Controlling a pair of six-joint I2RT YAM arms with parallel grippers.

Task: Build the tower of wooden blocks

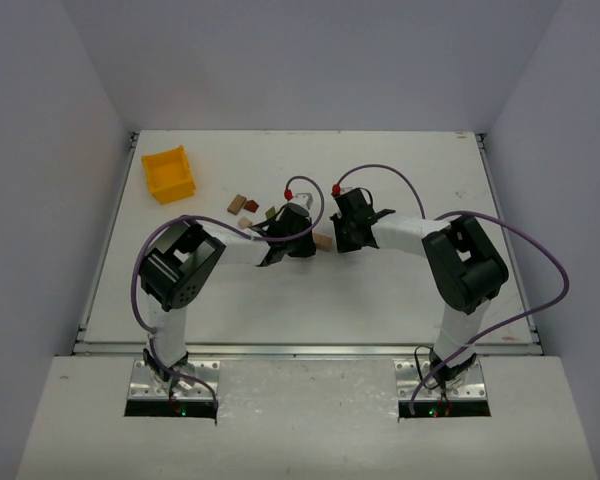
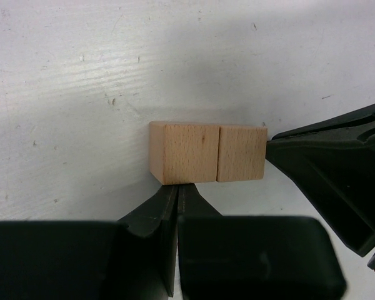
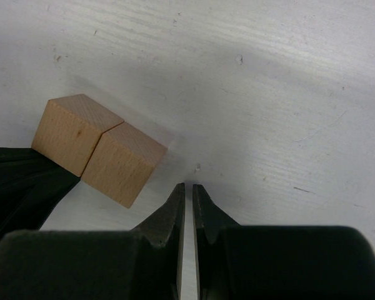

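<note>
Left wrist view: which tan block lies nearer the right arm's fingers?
The right-hand block, the narrower-looking one; the right fingers point at its outer side. The left-hand block lies beyond it.

Top view: both sets of fingertips were hidden under the wrist housings. Only a sliver of the tan block pair [image 1: 323, 241] showed between them. The loose pieces [image 1: 238, 203] were too small to tell their shape, and the olive piece [image 1: 270, 212] was half hidden by the left arm [image 1: 235, 248].

Left wrist view: the right gripper [image 2: 269, 145] was cut off by the right edge and the left gripper [image 2: 177, 189] by the bottom edge.

Right wrist view: the left gripper was cut off at the left edge. The blocks' far faces were hidden.
</note>
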